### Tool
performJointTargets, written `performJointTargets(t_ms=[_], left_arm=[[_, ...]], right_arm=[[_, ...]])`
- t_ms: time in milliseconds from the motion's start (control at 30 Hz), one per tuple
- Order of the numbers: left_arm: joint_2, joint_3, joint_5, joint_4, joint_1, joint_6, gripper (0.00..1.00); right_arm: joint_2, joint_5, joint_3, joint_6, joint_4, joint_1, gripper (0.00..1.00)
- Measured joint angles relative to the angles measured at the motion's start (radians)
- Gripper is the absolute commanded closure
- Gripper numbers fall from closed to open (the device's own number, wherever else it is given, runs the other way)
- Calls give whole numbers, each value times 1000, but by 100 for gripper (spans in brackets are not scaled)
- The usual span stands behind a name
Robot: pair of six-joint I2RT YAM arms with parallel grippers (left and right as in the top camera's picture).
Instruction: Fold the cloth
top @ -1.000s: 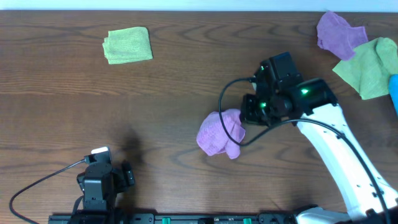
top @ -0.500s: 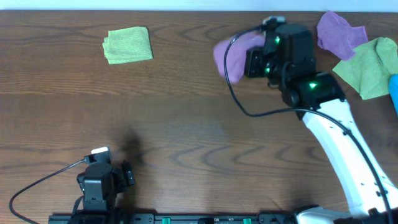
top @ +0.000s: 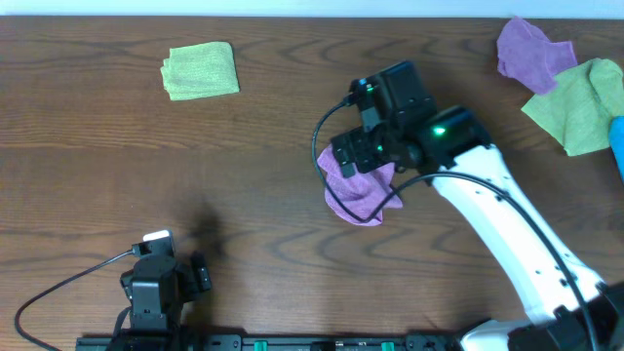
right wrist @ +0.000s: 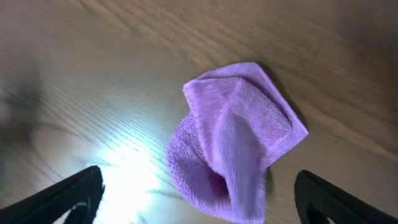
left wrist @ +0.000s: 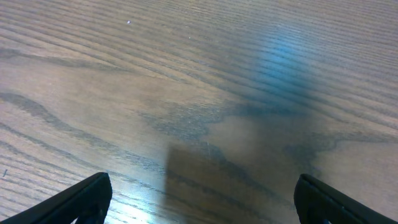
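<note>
A crumpled purple cloth (top: 359,191) lies in a loose heap near the table's middle, one flap doubled over the rest (right wrist: 239,137). My right gripper (right wrist: 199,198) hangs high above it, open. The cloth sits well below the spread fingertips (right wrist: 79,190) and touches neither. From overhead the right wrist (top: 375,136) covers the cloth's far edge. My left gripper (left wrist: 202,198) stands open over bare wood at the front left, and its arm (top: 156,278) is folded low by the table's front edge.
A folded green cloth (top: 202,70) lies at the far left. At the far right corner there is another purple cloth (top: 531,49), a green cloth (top: 580,102) and a blue object (top: 618,136) at the frame's edge. A cable (top: 336,127) loops beside the right wrist.
The right gripper carried the purple cloth up toward the far edge, swung back down to the middle and opened, letting it go. The left arm has not moved.
</note>
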Motion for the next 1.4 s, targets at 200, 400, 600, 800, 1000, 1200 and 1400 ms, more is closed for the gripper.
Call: performJointTargets(t_ms=[200,400,600,800,1000,1200,1400], left_arm=[[0,0,0,0,0,0,5],[0,0,0,0,0,0,5],[-1,1,0,-1,0,0,5],[-1,1,0,-1,0,0,5],[-1,1,0,-1,0,0,5],[-1,1,0,-1,0,0,5],[-1,1,0,-1,0,0,5]], right_arm=[[4,77,-2,130,-126,6,1],[-74,134,-116,264,-116,-3,1],[-250,-8,-486,202,174,-98,2],[-284,-276,-743,107,431,-278,5],[-283,-496,-865,69,616,-474,5],[-204,-667,-867,60,704,-490,6],[-59,-758,-874,116,933,-526,5]])
